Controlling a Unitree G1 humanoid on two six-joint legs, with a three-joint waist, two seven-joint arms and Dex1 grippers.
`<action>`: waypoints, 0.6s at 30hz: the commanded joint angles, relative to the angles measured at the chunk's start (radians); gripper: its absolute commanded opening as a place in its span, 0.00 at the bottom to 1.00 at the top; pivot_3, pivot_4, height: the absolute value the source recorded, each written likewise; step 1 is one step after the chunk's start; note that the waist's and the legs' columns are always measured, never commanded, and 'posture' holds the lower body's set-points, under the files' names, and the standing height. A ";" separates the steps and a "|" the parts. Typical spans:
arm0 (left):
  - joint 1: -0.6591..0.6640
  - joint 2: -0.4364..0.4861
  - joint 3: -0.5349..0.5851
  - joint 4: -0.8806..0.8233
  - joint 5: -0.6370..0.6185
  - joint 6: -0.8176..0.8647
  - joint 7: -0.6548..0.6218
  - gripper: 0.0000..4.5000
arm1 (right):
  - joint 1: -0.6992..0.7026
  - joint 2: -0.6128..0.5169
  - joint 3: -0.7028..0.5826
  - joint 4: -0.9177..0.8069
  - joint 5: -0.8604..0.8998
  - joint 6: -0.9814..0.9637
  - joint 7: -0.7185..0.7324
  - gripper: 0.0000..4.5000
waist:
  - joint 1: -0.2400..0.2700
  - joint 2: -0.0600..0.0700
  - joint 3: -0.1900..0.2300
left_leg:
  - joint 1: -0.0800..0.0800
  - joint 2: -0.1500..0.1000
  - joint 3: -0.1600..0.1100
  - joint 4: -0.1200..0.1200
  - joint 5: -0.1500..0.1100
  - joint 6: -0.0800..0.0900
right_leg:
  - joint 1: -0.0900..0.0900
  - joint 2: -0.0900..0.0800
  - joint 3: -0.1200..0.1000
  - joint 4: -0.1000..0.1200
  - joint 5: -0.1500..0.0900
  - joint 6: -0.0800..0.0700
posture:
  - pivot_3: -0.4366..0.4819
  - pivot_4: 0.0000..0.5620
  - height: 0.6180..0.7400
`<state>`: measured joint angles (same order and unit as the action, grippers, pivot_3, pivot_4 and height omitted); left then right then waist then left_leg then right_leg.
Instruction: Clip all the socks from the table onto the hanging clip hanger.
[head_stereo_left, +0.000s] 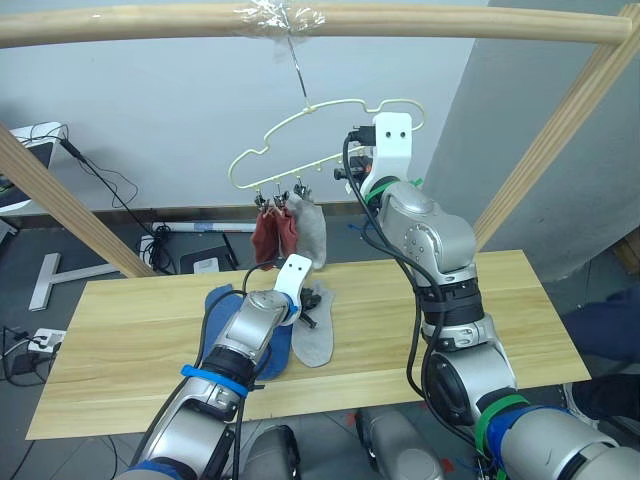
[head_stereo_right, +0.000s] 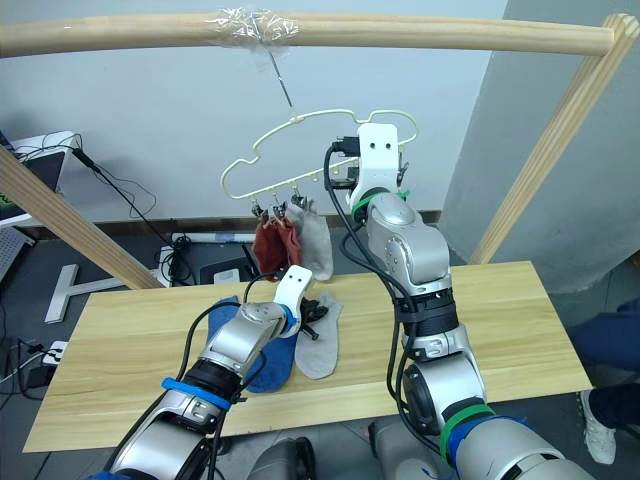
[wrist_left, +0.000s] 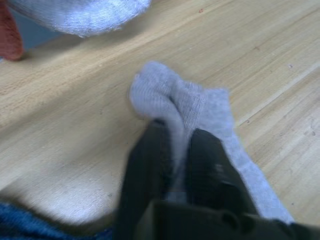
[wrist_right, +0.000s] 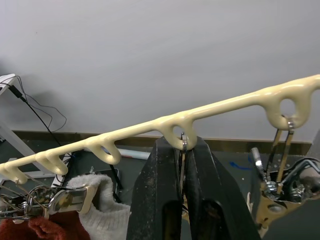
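From the head views, the hanger (head_stereo_left: 325, 135) hangs from a wooden pole (head_stereo_left: 300, 22), with two red socks (head_stereo_left: 274, 235) and one grey sock (head_stereo_left: 310, 232) already clipped. The left arm reaches low over the worktop (head_stereo_left: 130, 330), its pincer (head_stereo_left: 312, 305) on the loose grey sock (head_stereo_left: 315, 335), beside the blue socks (head_stereo_left: 275, 350). The right arm is raised, forearm upright, its pincer (head_stereo_right: 352, 172) at the hanger's clip row.

The left wrist view shows the left pincer closed, pinching a bunched fold of the loose grey sock.

The right wrist view shows the right pincer closed around a free clip (wrist_right: 183, 150) under the bar. To do this well, I'd squeeze that clip open, hold the hanger steady, then lift the sock's cuff straight in.
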<state>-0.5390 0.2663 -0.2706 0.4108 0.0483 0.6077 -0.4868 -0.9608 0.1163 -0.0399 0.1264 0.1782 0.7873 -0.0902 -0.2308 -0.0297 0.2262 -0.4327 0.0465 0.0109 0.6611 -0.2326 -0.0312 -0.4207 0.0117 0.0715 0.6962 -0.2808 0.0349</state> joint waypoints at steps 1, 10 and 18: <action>0.022 0.007 -0.011 0.032 0.024 0.027 0.004 0.01 | -0.026 0.003 -0.004 -0.068 0.006 -0.016 0.003 0.00 | -0.001 0.000 0.000 | 0.000 0.000 0.000 0.000 0.000 0.000 | 0.000 0.000 0.000 0.000 0.000 0.000 | 0.15 0.40 1.00; 0.033 0.009 0.052 -0.055 -0.045 0.001 -0.043 0.01 | -0.028 0.006 -0.001 -0.070 0.012 -0.002 0.009 0.00 | -0.009 0.000 0.000 | 0.000 0.000 0.000 0.000 0.000 0.000 | 0.000 0.000 0.000 0.000 0.000 0.000 | 0.16 0.39 1.00; 0.036 0.016 0.173 -0.255 -0.192 -0.004 -0.124 0.01 | -0.035 0.019 -0.006 -0.090 0.027 0.037 0.014 0.00 | -0.016 0.000 0.000 | -0.001 0.000 -0.001 -0.001 0.000 0.000 | 0.000 -0.001 0.000 -0.001 0.000 0.000 | 0.16 0.39 1.00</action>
<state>-0.4912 0.2774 -0.1188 0.2189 -0.1086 0.6073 -0.5922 -0.9611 0.1288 -0.0396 0.1086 0.1825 0.8268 -0.0864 -0.2468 -0.0296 0.2264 -0.4339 0.0465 0.0103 0.6605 -0.2326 -0.0312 -0.4210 0.0103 0.0718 0.6950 -0.2809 0.0350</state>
